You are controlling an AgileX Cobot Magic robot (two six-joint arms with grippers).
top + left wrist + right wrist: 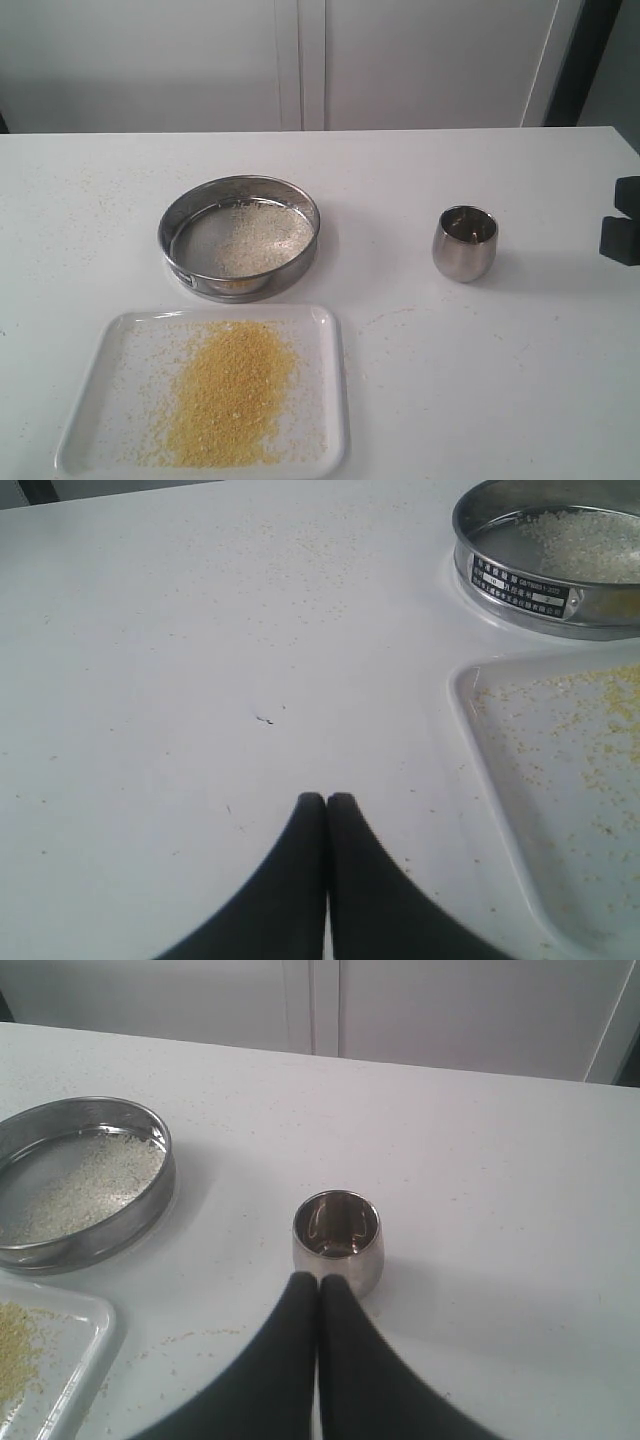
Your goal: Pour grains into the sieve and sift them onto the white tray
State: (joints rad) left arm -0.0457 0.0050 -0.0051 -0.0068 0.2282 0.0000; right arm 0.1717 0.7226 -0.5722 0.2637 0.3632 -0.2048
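The sieve stands on the table behind the white tray, holding pale whitish grains on its mesh. A heap of yellow grains lies on the tray. In the left wrist view the sieve and a corner of the tray show, and my left gripper is shut and empty over bare table, well apart from both. My right gripper is shut and empty, high above the table and well away from the steel cup. The sieve and tray appear there too.
The small steel cup stands upright right of the sieve and looks empty. Stray grains are scattered over the white table. A dark part of the right arm shows at the right edge. White cabinet doors stand behind the table.
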